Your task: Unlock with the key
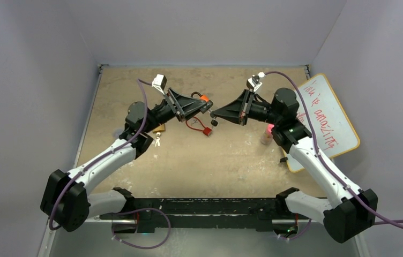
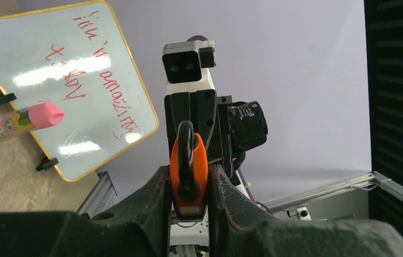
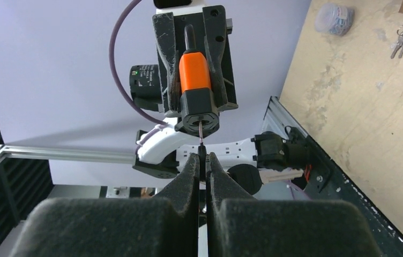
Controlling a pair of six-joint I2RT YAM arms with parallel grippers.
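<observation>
Over the middle of the table (image 1: 231, 160), in the upper centre of the overhead view, the two arms meet nose to nose. The left arm (image 1: 108, 155) reaches in from the lower left and the right arm (image 1: 317, 160) from the lower right. The left gripper (image 1: 206, 105) is clamped on the orange padlock (image 3: 194, 75), which is held off the table. Its shackle sits back between the fingers and its black keyhole end faces the other arm. The right gripper (image 3: 201, 163) is pinched tight on the key (image 3: 201, 140). The key's thin blade points straight up the right wrist frame into that keyhole end. Blade and lock body lie on one line, tip to face, though I can't tell whether the blade is fully in. I'd say the turn comes next. It depends on that line holding, with the right arm doing the twisting.
</observation>
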